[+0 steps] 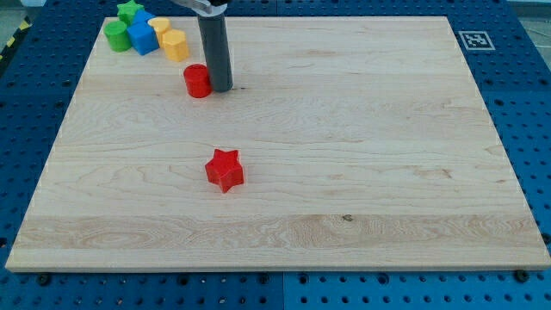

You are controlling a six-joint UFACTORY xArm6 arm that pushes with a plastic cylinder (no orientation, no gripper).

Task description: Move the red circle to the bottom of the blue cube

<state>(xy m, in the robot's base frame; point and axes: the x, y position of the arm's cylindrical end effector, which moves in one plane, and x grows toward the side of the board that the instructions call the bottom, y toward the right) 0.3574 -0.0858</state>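
blue pegboard [52, 26] under wooden board [344, 172]

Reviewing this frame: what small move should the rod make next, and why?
Probably a short push toward the view's left. My tip sits against the right side of the red circle, and the blue cube lies up and to the left, so the spot below the cube is leftward of the circle.

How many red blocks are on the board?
2: the red circle near the view's top left, touching my tip on its right, and the red star lower, near the middle. None seems hidden.
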